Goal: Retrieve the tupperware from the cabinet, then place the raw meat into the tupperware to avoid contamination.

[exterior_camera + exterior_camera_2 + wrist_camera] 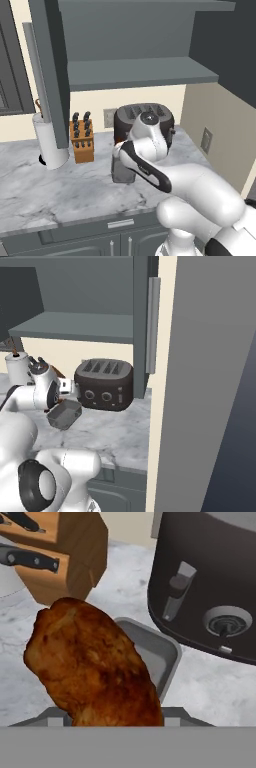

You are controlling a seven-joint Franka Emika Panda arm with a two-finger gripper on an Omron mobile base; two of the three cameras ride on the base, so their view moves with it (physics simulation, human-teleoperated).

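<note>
On the marble counter (45, 185), from left to right, stand one white paper towel roll (48, 140), one wooden knife block (82, 137), one grey tupperware (122, 170) and one black toaster (125, 122) with four slots, all under the open cabinet (140, 72) with its grey shelf. The one piece of raw meat (95, 667) hangs close to the camera, right above the open tupperware, which sits just in front of the toaster beside the knife block. The gripper's fingers show on either side of the meat and hold it between them, and there are no words to read anywhere.
</note>
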